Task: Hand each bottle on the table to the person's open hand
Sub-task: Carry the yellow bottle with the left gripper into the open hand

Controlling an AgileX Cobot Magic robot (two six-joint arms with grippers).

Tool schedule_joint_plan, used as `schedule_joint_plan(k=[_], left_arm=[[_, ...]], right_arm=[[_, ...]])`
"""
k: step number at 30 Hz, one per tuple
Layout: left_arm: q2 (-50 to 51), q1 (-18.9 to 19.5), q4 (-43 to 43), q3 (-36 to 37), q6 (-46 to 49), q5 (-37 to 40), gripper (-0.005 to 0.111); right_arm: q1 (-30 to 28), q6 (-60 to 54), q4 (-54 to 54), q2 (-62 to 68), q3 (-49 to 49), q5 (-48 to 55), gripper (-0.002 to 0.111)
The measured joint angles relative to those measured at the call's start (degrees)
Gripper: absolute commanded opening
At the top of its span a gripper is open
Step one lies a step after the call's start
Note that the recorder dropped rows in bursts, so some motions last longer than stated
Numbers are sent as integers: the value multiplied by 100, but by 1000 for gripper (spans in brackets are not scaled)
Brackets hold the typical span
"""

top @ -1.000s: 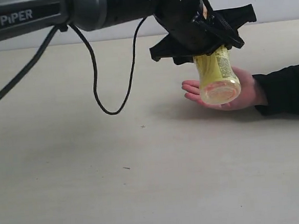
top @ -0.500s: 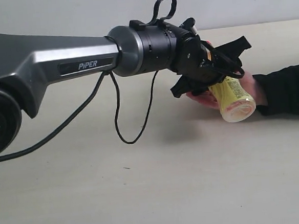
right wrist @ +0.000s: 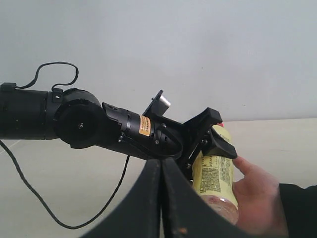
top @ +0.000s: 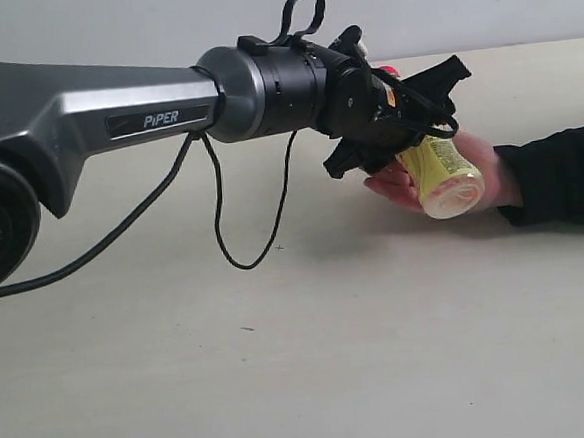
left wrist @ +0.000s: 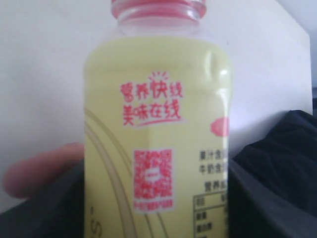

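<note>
The left pincer [top: 411,130] is clenched on the yellow bottle [top: 441,173], gripping it around the upper body just below the red cap [top: 387,70]. The bottle is tilted: the cap points up and toward the far left, and the base points down and toward the near right. In the left wrist view the bottle [left wrist: 156,148] fills the picture, with red print on the yellow side and the cap [left wrist: 158,7] at the edge.

The base of the bottle sits over the palm of the person's open hand [top: 484,170], which lies palm up on the right side of the surface [top: 282,360]. In the right wrist view a finger of the hand [right wrist: 255,191] lies against the label side of the bottle [right wrist: 214,181]. Whether the base presses on the palm cannot be told. A black sleeve [top: 560,175] runs from the wrist to the right edge.

The left arm [top: 114,111], marked PiPER, reaches in from the left, and a black cable [top: 222,224] hangs in a loop beneath it.

The right pincer [right wrist: 161,198] is clenched with nothing in it, its two dark fingers [right wrist: 148,203] pressed together. It is held up above the surface, away from the handover.
</note>
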Motion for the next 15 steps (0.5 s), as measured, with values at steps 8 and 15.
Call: schedule_joint_plan(k=[8, 15], left_arm=[[226, 68, 0, 0, 0, -295, 24], [294, 68, 0, 0, 172, -407, 66]], right_arm=[[0, 0, 0, 0, 0, 0, 0], [0, 0, 0, 0, 0, 0, 0]])
